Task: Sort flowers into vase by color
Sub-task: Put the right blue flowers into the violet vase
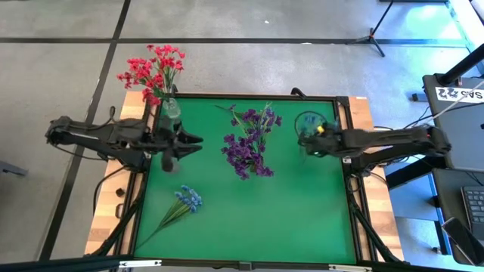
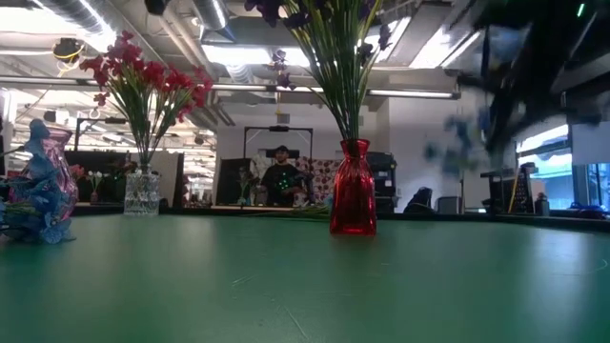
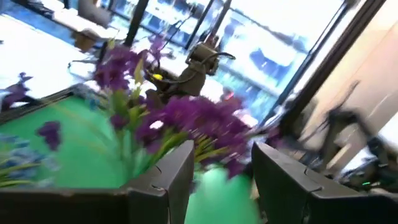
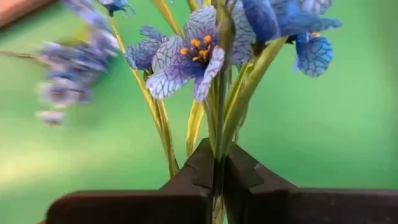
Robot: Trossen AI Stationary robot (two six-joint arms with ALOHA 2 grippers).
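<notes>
Red-pink flowers (image 1: 155,72) stand in a clear vase (image 2: 141,192) at the far left corner. Purple flowers (image 1: 249,142) stand in a red vase (image 2: 353,202) at mid-table. One light blue sprig (image 1: 185,202) lies flat on the mat near the left side. My right gripper (image 1: 304,140), on the right of the purple bunch, is shut on another light blue sprig (image 4: 186,59), which shows blurred in the low view (image 2: 457,143). My left gripper (image 1: 189,143) hovers open just left of the purple flowers (image 3: 186,115), touching nothing. My right gripper pinches the light blue sprig's thin green stems (image 4: 217,168) between its two fingers (image 4: 186,186), which lie across the stems. The blossoms stand out ahead of the fingertips. The sprig is lifted clear of the green mat.
A green mat (image 1: 302,219) covers the table inside a wooden frame (image 1: 106,227). The near right part of the mat has free room. A person (image 2: 281,181) stands in the room beyond the far edge.
</notes>
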